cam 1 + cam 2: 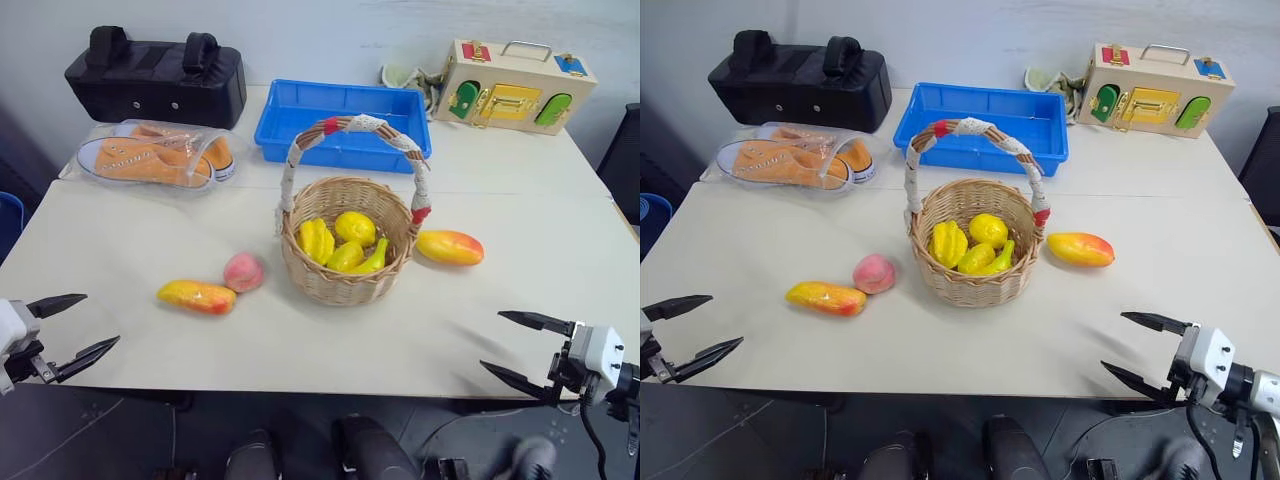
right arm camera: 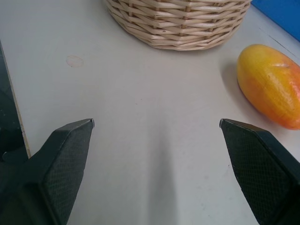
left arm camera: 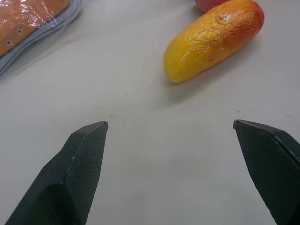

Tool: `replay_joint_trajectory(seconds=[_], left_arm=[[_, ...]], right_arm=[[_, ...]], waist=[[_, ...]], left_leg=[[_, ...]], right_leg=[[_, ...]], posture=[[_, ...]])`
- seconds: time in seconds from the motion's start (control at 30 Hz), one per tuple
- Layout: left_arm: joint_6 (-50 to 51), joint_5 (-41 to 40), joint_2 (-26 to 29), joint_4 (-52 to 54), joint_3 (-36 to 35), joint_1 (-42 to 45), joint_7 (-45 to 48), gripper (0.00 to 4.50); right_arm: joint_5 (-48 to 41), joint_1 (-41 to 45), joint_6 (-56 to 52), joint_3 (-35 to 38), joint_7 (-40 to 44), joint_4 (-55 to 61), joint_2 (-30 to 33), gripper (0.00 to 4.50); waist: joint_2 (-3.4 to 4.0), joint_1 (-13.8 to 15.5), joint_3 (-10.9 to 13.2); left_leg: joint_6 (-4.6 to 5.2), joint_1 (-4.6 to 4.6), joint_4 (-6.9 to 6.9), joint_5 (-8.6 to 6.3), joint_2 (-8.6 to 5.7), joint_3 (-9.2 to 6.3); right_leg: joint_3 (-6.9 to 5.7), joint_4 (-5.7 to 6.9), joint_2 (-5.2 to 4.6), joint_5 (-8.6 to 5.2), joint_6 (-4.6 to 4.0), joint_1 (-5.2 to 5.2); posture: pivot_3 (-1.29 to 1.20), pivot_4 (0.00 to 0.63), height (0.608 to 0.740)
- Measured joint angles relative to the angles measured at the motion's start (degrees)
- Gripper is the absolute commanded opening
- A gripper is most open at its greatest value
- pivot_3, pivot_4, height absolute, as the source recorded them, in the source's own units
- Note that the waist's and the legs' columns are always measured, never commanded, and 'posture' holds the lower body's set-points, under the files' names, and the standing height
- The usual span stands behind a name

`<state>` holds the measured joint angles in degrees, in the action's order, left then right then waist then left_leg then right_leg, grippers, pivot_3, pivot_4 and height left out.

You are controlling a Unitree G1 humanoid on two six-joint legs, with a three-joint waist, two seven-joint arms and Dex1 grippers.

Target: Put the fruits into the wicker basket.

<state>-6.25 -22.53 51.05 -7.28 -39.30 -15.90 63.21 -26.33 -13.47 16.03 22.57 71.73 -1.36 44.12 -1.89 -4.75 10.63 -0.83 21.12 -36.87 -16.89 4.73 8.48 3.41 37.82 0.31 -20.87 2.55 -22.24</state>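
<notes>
The wicker basket (image 1: 346,250) stood mid-table, holding only plain yellow fruits (image 1: 342,240). One mango (image 1: 449,247) lay just right of the basket; the peach (image 1: 243,271) and second mango (image 1: 197,296) lay touching, left of it. Nearer than the basket, the left gripper (image 1: 73,325) and right gripper (image 1: 517,348) hovered wide open, empty.

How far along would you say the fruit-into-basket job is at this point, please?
Nothing looks done yet: the wicker basket holds only yellow fruits. Nothing is in hand either; the left gripper and right gripper are open at the table's near edge. Left to move: one mango and the peach left of the basket, the other mango right of it.
</notes>
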Motion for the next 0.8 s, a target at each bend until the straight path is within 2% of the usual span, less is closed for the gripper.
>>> replay_joint_trajectory(seconds=[0.3,0.43,0.53,0.57,0.7,0.8], left_arm=[[3.58,-1.84,0.59,-0.09,1.24,1.97,2.46,4.5],[6.43,-3.45,3.32,-0.25,2.27,2.84,6.91,4.5],[11.61,-4.63,8.4,-0.52,4.38,3.46,11.95,4.5],[13.63,-4.79,10.98,-0.81,6.13,6.23,13.96,4.5],[16.2,-4.51,15.46,-1.31,14.15,19.13,16.92,4.5],[15.08,1.92,14.82,-5.04,26.85,32.0,18.73,4.5]], right_arm=[[-1.0,1.16,-3.87,-2.51,-2.26,3.54,-1.96,4.47],[-6.45,1.33,-5.52,-3.73,-2.21,10.45,-4.64,4.47],[-10.69,1.93,-8.88,-4.12,-4.47,17.53,-5.47,4.47],[-12.83,2.82,-11.4,-4.27,-6.25,21.12,-5.43,4.47],[-18.01,6.96,-18.94,-5.47,-9.82,28.7,-3.04,4.47],[-18.31,9.1,-21.42,-6.88,-11.9,30.13,-3.42,4.47]], waist=[[-0.01,0.03,-0.01],[0.0,-0.04,0.0],[0.0,-0.02,0.0],[0.01,0.0,0.01],[0.0,0.68,0.0],[0.03,1.2,-0.01]], left_leg=[[-0.01,0.02,-0.04,0.0,0.0,-0.01],[-0.02,0.02,-0.04,0.01,0.01,-0.01],[-0.05,0.06,-0.07,0.04,0.01,-0.03],[-0.05,0.05,-0.1,0.05,0.0,-0.03],[-0.03,0.07,-0.11,0.07,-0.06,-0.04],[-0.22,0.16,-0.13,0.14,-0.07,0.07]], right_leg=[[-0.02,0.05,0.0,0.0,0.0,-0.01],[-0.02,0.13,0.01,0.0,0.0,-0.03],[-0.04,0.18,0.01,0.0,0.0,-0.09],[-0.04,0.22,0.0,0.0,0.0,-0.08],[-0.07,0.17,-0.05,0.0,0.0,-0.06],[-0.01,0.13,0.0,0.0,0.0,-0.16]], posture=[[0.0,0.15,0.74],[0.0,0.15,0.74],[0.0,0.15,0.74],[0.0,0.15,0.74],[0.0,0.15,0.74],[0.0,0.15,0.74]])
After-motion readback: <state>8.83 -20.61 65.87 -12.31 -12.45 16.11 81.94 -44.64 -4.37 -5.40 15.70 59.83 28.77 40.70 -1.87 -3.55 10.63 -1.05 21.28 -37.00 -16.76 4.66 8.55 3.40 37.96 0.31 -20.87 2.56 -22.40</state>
